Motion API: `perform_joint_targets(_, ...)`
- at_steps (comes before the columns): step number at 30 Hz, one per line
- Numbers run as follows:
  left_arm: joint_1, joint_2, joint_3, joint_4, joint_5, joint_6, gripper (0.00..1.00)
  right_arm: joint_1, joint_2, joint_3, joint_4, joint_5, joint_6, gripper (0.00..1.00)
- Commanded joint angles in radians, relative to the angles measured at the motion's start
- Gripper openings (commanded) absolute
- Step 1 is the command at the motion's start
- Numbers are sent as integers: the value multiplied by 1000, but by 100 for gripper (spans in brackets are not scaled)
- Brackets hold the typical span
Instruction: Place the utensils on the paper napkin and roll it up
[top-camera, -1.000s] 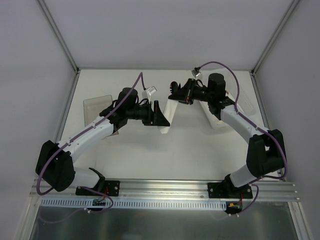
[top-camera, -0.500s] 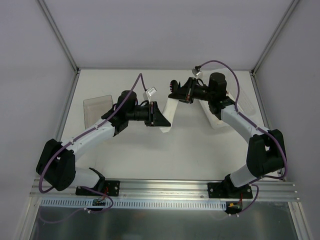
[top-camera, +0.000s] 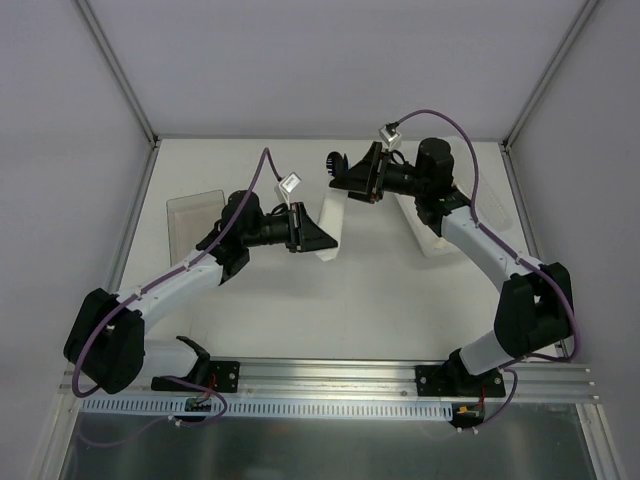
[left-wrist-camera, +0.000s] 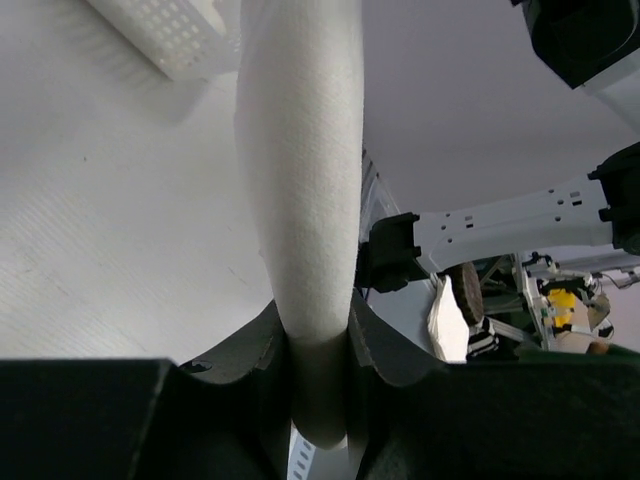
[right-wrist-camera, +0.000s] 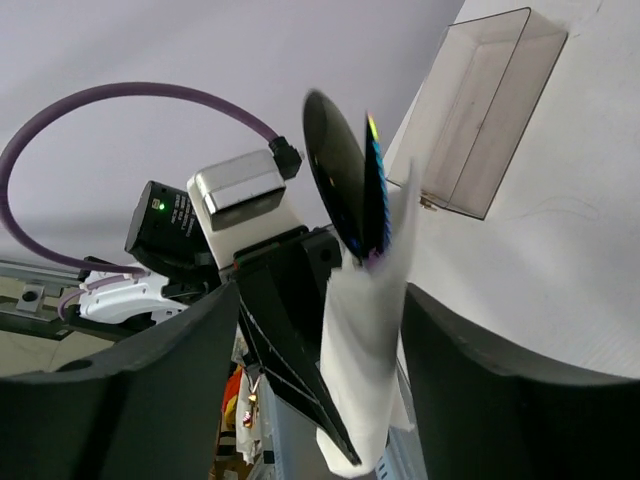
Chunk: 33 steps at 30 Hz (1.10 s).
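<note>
The paper napkin (top-camera: 331, 218) is a white rolled tube, held off the table near the back middle. My left gripper (top-camera: 318, 238) is shut on the tube's lower part; in the left wrist view the tube (left-wrist-camera: 300, 190) runs up from between the closed jaws (left-wrist-camera: 315, 312). In the right wrist view, the utensils stick out of the roll's (right-wrist-camera: 372, 350) upper end: a black spoon bowl (right-wrist-camera: 335, 180) and an iridescent edge (right-wrist-camera: 376, 195). My right gripper (top-camera: 343, 176) is open at that end, its fingers (right-wrist-camera: 150, 400) wide on either side of the roll without touching it.
A clear plastic box (top-camera: 194, 214) lies at the back left of the table, also seen in the right wrist view (right-wrist-camera: 490, 110). A white perforated basket (top-camera: 428, 238) sits under the right arm, its corner showing in the left wrist view (left-wrist-camera: 180, 40).
My right gripper has opened and let go of the roll's upper end. My left gripper has closed tighter on the roll.
</note>
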Motion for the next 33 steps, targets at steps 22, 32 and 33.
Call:
perform_joint_targets(22, 42, -80, -34, 391, -71, -73, 0, 44, -99, -74, 96, -82, -8, 81)
perform_joint_targets(32, 41, -71, -40, 427, -72, -105, 0, 75, -80, -75, 172, -103, 27, 77)
perform_joint_targets(33, 42, -72, -40, 424, -75, -107, 0, 80, -80, -74, 175, -107, 29, 75)
